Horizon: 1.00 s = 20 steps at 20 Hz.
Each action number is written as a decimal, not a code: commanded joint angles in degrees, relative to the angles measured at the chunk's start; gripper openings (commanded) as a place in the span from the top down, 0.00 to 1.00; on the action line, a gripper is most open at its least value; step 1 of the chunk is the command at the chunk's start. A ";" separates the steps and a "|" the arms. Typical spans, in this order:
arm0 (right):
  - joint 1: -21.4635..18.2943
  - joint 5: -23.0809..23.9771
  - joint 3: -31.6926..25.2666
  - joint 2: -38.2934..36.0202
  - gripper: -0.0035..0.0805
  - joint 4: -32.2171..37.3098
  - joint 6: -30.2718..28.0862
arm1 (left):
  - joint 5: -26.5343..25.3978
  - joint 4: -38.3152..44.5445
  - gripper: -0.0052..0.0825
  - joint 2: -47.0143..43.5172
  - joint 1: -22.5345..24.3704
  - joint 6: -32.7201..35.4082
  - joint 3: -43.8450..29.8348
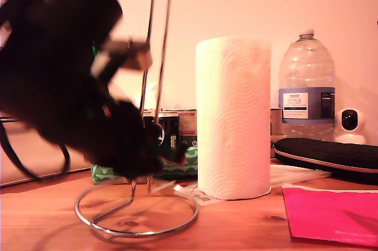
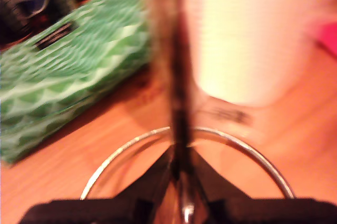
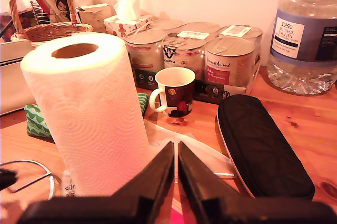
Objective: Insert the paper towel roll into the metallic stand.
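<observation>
Gripping the shiny chrome wire stand (image 1: 155,74) low on its rod, our first gripper (image 2: 181,182) is clamped; our second gripper (image 3: 176,168) nearly closed, empty; white embossed paper towel roll (image 1: 234,118) upright beside the stand.

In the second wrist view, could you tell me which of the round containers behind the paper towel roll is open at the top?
The mug, white with a handle and dark print, beside the paper towel roll. The tins behind it all have lids on.

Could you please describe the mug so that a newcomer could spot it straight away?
Start at the paper towel roll standing on the wooden table. Just beyond it, before the row of tins, stands the mug: the only handled cup, white inside, dark outside.
</observation>
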 commanded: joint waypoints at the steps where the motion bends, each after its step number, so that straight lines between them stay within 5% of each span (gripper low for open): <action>1: 0.24 0.00 -0.63 0.26 0.97 0.68 0.22 | 1.29 -1.49 0.97 -4.74 -0.04 1.29 -0.35; 6: 0.24 -1.07 -0.63 0.26 0.97 1.05 0.22 | 5.49 -12.61 0.97 -16.74 0.22 2.36 -0.28; 15: 1.36 -11.17 0.09 0.42 0.94 2.27 0.15 | 18.64 -38.45 0.97 -27.80 3.19 3.78 3.96; 20: 5.29 -14.16 9.16 6.43 0.81 -5.70 -0.31 | 22.16 -47.17 0.97 -27.93 4.55 4.44 9.53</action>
